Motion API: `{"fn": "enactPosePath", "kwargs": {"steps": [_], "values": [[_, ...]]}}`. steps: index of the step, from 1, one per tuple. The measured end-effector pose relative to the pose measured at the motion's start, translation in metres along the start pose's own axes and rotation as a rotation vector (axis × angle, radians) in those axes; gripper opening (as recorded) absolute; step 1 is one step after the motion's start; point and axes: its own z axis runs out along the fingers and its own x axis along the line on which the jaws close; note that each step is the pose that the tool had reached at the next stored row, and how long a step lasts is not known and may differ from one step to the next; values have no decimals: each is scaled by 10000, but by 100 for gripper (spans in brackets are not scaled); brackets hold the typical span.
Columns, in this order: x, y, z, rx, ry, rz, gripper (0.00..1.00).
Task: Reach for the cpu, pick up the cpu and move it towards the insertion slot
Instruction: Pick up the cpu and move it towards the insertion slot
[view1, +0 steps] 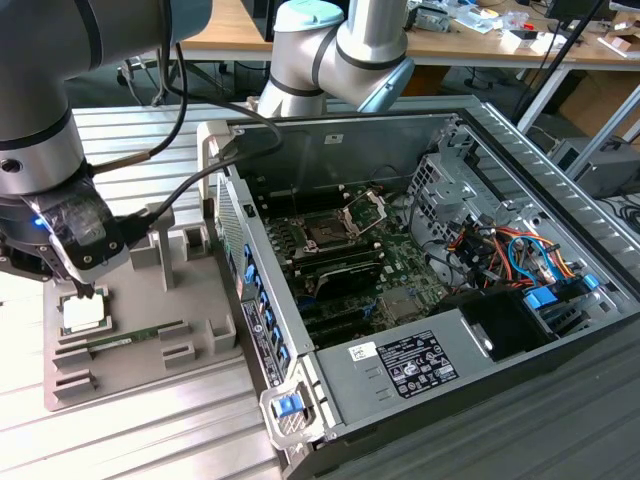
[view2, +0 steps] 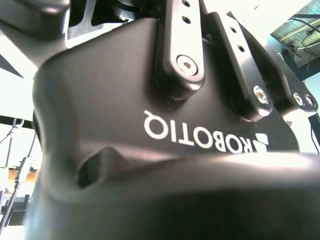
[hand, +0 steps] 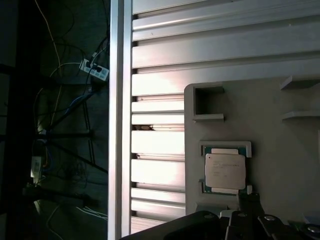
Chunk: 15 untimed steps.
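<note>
In the exterior view, the cpu (view1: 82, 312), a small flat square chip with a pale silvery metal top, lies at 8 o'clock of the picture. It sits flat in a square pocket of the grey plastic fixture block (view1: 190, 300). In the first wrist view the pocket's low walls hug the chip (hand: 225, 171) on all four sides, with a thin green border showing around its metal top. The space above it is open.

The black gripper (view1: 87, 290) hangs just over the chip's 12 o'clock edge. The claw is clenched, holding nothing; I cannot tell whether it touches the chip.

A long thin green memory stick (view1: 135, 338) lies in the same block at 4 o'clock from the cpu, just beside it but apart.

The insertion slot (view1: 325, 232), a square dark socket, lies well apart, between 2 and 3 o'clock from the cpu. It is on the board inside the open grey metal computer case (view1: 400, 130). Its silver retention frame (view1: 365, 208) is swung up at 1 o'clock of the socket, leaving the socket uncovered. The case's perforated side wall (view1: 240, 250) stands upright between block and socket.
</note>
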Motion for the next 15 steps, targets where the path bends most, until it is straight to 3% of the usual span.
{"fn": "enactPosePath", "kwargs": {"steps": [15], "values": [[0,-18,27,0,0,0,10]]}}
